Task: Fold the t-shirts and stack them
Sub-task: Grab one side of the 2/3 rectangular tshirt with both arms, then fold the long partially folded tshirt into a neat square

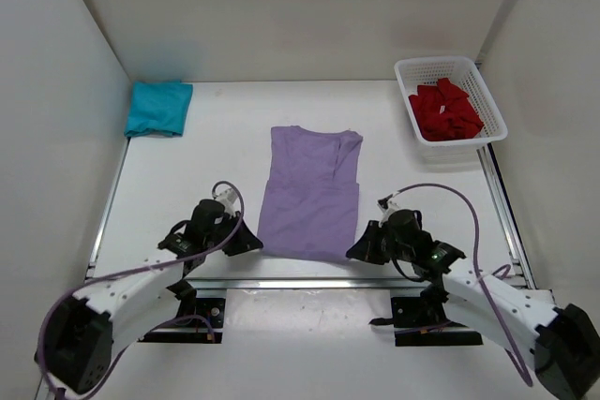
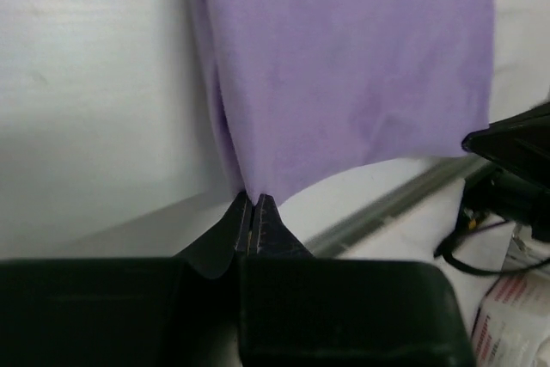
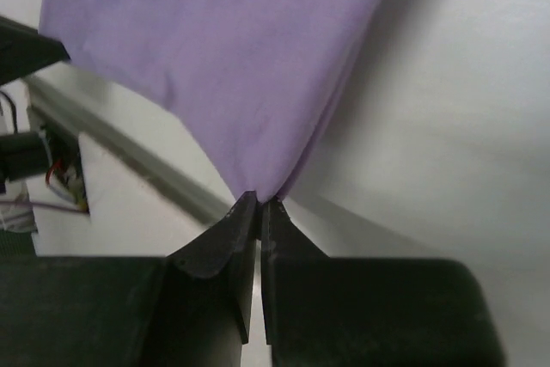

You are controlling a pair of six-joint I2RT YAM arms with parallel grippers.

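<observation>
The lavender t-shirt (image 1: 311, 192) lies in the middle of the table, its sides folded in to a rectangle. My left gripper (image 1: 251, 244) is shut on its near left hem corner; the left wrist view shows my left gripper (image 2: 252, 199) pinching the cloth (image 2: 344, 66). My right gripper (image 1: 355, 251) is shut on the near right corner; the right wrist view shows my right gripper (image 3: 260, 204) pinching the cloth (image 3: 232, 49). The teal t-shirt (image 1: 158, 108) lies folded at the far left. The deep red t-shirt (image 1: 445, 111) is crumpled in the basket.
A white mesh basket (image 1: 494, 105) stands at the far right by the wall. White walls close in the table on three sides. A metal rail (image 1: 300, 282) runs along the near edge, with the arm bases and cables on the near side of it.
</observation>
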